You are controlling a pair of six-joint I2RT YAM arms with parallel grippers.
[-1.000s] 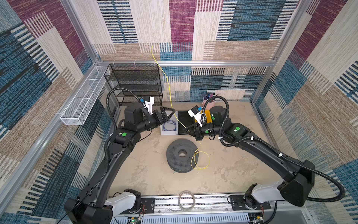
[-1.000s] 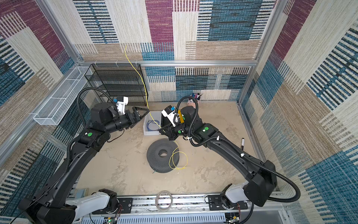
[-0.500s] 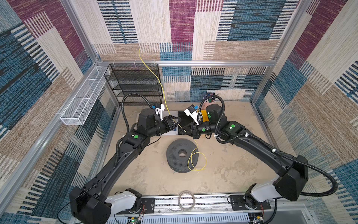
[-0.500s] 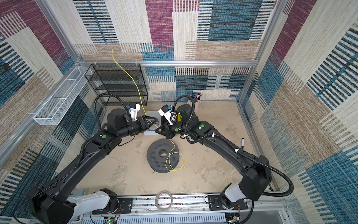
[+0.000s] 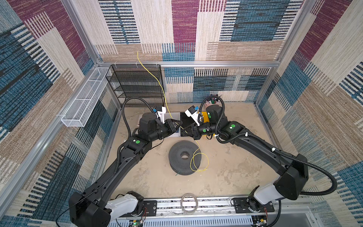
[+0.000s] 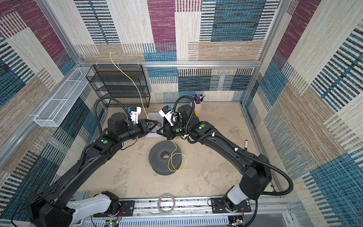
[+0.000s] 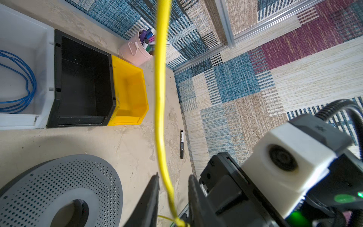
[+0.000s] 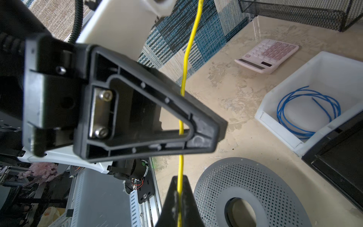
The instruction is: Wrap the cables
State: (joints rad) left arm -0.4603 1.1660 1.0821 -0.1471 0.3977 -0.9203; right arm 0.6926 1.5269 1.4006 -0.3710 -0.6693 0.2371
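Beige tabletop carries everything. The grey perforated reel lies flat at its middle, and toward the back edge a white bin stands beside a black bin. Above the ground between reel and bins, your two pincers meet tip to tip.

The right pincer is clenched on the yellow cable. The left pincer straddles that same cable just beyond the right one's grip. Its jaws are parted with daylight on both sides, so it grasps nothing yet.

From the right pincer the cable's long axis climbs steeply through the left one's gap toward the back left corner, its free end high in the air. Below the grip it drops to a loose loop draped over the reel's side nearer the right edge. Your left arm is therefore nearer the free stretch, and I judge your next move is to pinch there.

The blue cable lies coiled in the white bin.
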